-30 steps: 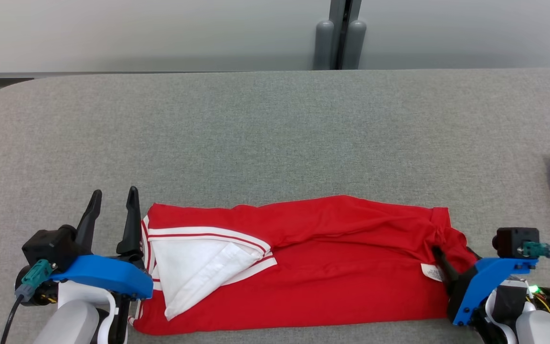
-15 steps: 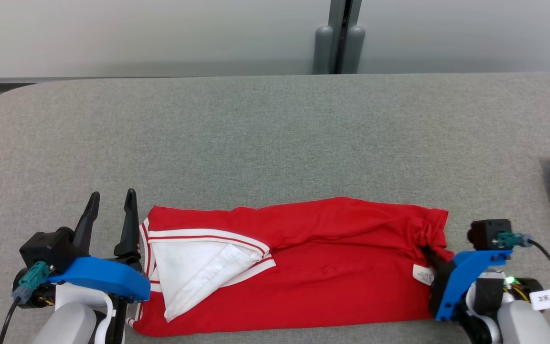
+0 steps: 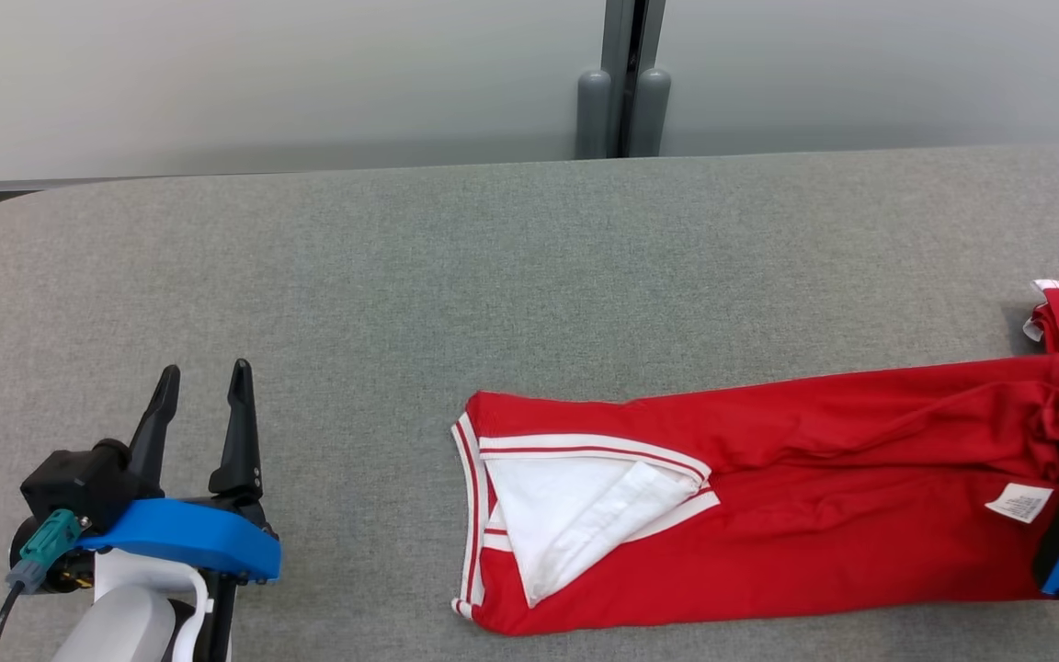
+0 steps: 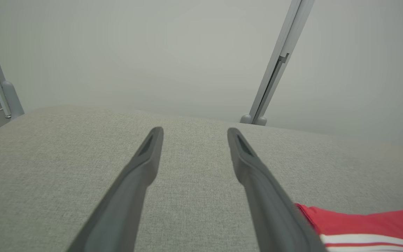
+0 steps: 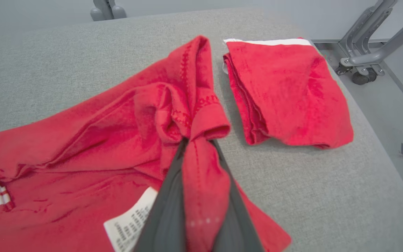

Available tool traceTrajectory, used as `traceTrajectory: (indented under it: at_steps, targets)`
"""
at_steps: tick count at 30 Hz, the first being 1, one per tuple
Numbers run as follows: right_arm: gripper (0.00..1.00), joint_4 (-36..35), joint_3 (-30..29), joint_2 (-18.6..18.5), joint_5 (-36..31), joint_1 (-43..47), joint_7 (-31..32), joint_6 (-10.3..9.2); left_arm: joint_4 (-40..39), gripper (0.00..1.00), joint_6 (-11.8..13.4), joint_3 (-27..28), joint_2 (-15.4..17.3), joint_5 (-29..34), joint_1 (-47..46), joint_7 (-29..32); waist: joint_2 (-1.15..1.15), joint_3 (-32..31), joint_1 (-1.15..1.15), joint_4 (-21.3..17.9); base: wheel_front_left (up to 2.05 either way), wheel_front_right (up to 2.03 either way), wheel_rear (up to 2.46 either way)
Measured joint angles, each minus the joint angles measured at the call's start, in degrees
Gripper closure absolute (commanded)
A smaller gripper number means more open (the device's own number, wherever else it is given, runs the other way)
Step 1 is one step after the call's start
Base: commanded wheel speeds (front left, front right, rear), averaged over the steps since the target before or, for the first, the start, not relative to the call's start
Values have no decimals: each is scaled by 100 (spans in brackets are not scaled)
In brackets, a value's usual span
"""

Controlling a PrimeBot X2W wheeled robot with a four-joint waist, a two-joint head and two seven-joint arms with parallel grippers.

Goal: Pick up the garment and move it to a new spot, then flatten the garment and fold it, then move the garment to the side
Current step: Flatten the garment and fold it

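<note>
grey padded table (image 3: pixel 529 276): runs edge to edge across the head view

red garment (image 3: pixel 814 552): lies long and mostly flat across the lower right of the head view. its white-striped neck end is toward the centre, with a white inner panel (image 3: pixel 575 515) turned out. the left wrist view catches its striped corner at the lower right of the frame. the right wrist view shows the opposite end, bunched and lifted into folds

second red garment (image 5: pixel 285 87): folded. the head view gives a sliver of it at the right edge, while the right wrist view shows it whole at upper centre-right. it sits just beside the bunched end, with a strip of table between them

left gripper (image 3: pixel 203 370): lower left of the head view, fingers spread and empty over bare table, well apart from the striped end

right gripper (image 5: pixel 199 143): fingers closed on a gathered fold of the garment's end, cloth draped between and over them. in the head view its blue bracket sits at the lower right corner, fingertips hidden by cloth

care label (image 5: pixel 131 220): white, on the garment just left of the clamped fingers, print too small to read
</note>
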Motion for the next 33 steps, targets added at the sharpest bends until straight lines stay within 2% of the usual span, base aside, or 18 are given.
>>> traceTrajectory:
  at_steps: [3,6,9,11,14,19,20,31,32,33]
  targets:
    - [100,-250,13,0,164,-19,328,0,-62,0,40,-4,16,30,18,0,0,-28,0,-11,0,0,0]
    - [100,-423,330,-2,414,-16,569,0,-102,0,45,-37,19,34,34,9,0,-61,0,6,0,0,0]
    - [100,-431,946,-3,1377,14,664,0,-129,0,63,-55,22,34,41,11,0,-89,0,29,0,0,0]
    - [100,-371,1486,0,1786,76,668,0,-142,0,71,-54,34,33,54,18,0,-103,0,32,0,0,0]
    - [100,-194,2310,-1,1980,45,539,0,-176,0,110,-41,67,31,116,18,0,-107,0,38,0,0,0]
    - [100,506,3529,2,2451,-466,36,0,-277,0,146,-51,77,29,136,33,0,-95,0,112,0,0,0]
    - [100,900,3906,3,2602,-711,-176,0,-288,0,146,-90,73,32,134,45,0,-96,0,174,0,0,0]
    - [100,3083,5016,2,3362,-1928,-1020,-1,-236,0,122,-254,-38,59,-14,129,0,-38,0,512,0,0,0]
    - [63,3218,5085,2,3465,-2007,-1109,-1,-227,0,122,-258,-42,60,-15,129,0,-28,0,519,0,0,0]
    - [16,3360,5157,2,3538,-2093,-1200,-1,-219,0,121,-261,-43,60,-15,129,0,-21,0,525,0,0,0]
